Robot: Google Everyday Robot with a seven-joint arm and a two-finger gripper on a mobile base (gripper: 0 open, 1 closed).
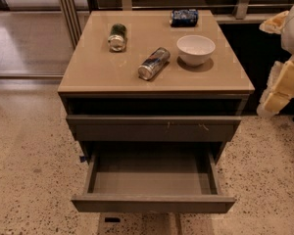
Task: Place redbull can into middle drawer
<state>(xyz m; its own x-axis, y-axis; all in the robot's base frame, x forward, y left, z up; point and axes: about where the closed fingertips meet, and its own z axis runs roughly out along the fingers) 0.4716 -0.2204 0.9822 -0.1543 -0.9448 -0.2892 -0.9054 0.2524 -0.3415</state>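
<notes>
1. We see the tool [282,81] at the right edge of the frame, a pale yellow and white shape beside the cabinet and well apart from all the cans. It is open, and it holds nothing that we can see.
2. The redbull can [154,63] lies on its side on the worktop [95,70], near the middle of the frame's upper half, with one shiny end turned toward the lower left.
3. Just to the right of this can stands a white bowl [196,49], close to it but not touching.
4. A green can [117,36] lies on its side to the upper left of the redbull can, and a dark blue can [184,17] lies near the back edge of the worktop, above the bowl.
5. The middle drawer [152,182] is pulled out in the lower part of the frame, and its flat grey inside is bare.
6. Above it, the drawer front with small scratches [152,129] is closed.
7. The cabinet stands on a speckled floor [29,170].
</notes>
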